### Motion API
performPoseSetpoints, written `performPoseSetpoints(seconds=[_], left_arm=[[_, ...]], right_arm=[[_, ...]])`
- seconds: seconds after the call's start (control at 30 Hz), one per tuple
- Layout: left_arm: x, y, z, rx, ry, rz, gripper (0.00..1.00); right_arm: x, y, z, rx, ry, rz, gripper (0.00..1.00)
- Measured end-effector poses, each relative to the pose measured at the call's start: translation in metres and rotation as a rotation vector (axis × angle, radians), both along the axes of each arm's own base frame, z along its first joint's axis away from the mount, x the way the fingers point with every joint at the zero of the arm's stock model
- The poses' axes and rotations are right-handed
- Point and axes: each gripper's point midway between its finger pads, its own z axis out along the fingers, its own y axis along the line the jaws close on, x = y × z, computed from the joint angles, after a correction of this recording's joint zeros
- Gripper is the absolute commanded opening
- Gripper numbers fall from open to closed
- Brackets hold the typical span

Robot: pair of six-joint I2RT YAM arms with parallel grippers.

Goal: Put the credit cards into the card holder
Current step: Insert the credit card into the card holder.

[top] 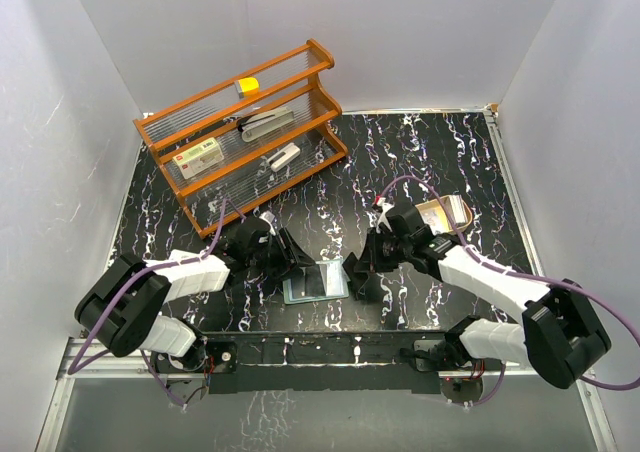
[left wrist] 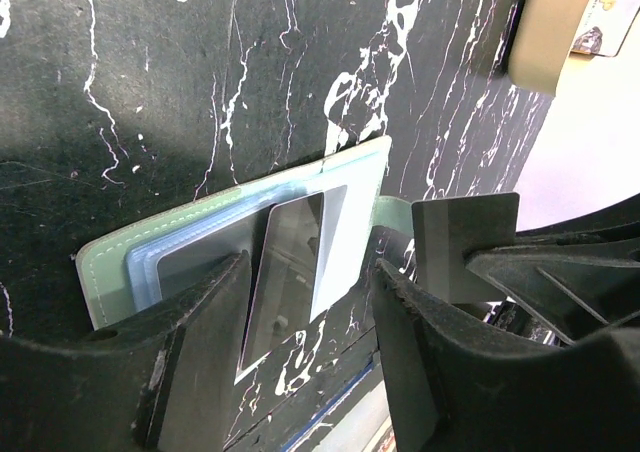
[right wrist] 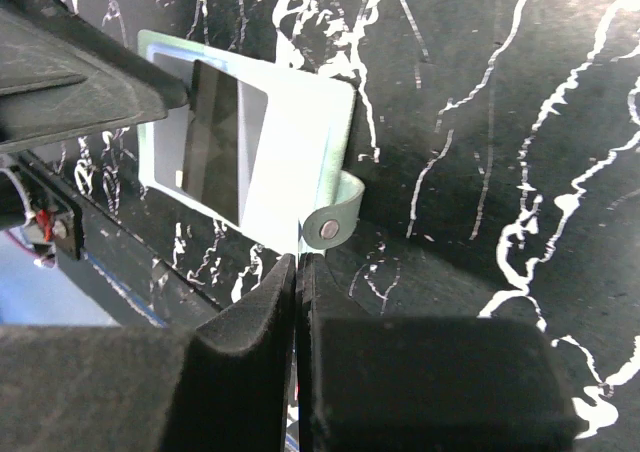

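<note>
The left gripper (left wrist: 308,297) stands half open and grips nothing. A dark credit card (left wrist: 285,272) lies between its fingers on the pale inside of the opened card holder (left wrist: 355,197), which rests flat on the surface (left wrist: 150,92). The right gripper (right wrist: 298,272) has its fingers pressed together just beside the holder's snap tab (right wrist: 328,229). Whether it nips the holder's edge I cannot tell.

The risk, as I judge it, is that the card sits on top of the pocket rather than inside it. A nudge from the left fingers could then skate it across the glossy face or skew it. It could also drag the whole holder if the right gripper is not pinning it.

The left wrist view shows the layered pocket edges and the card's slant. The right wrist view shows the tab and the closed fingers. The top view shows both grippers flanking the holder, with the tan tray (top: 466,210) near the right arm.
</note>
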Motion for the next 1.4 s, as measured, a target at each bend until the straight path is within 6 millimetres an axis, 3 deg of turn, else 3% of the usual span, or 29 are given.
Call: performPoseSetpoints(seconds=[0.4,0.63,1.1,1.4], left_arm=[[-0.001,0.0,0.0,-0.017,0.024,0.024,0.52],[-0.005,-0.002,-0.001,-0.043,0.036,0.037,0.52],[-0.015,-0.022,-0.001,-0.07,0.052,0.0,0.51],[-0.009,-0.032,-0.003,-0.061,0.059,-0.01,0.5]], right_arm=[[0.01,-0.016,-0.008,-0.054,-0.058,-0.093,0.0],[0.002,-0.021,-0.028,-0.072,-0.03,-0.095,0.0],[0.001,-0.009,-0.036,0.008,-0.014,-0.098,0.0],[0.002,-0.006,-0.036,0.015,-0.02,-0.096,0.0]])
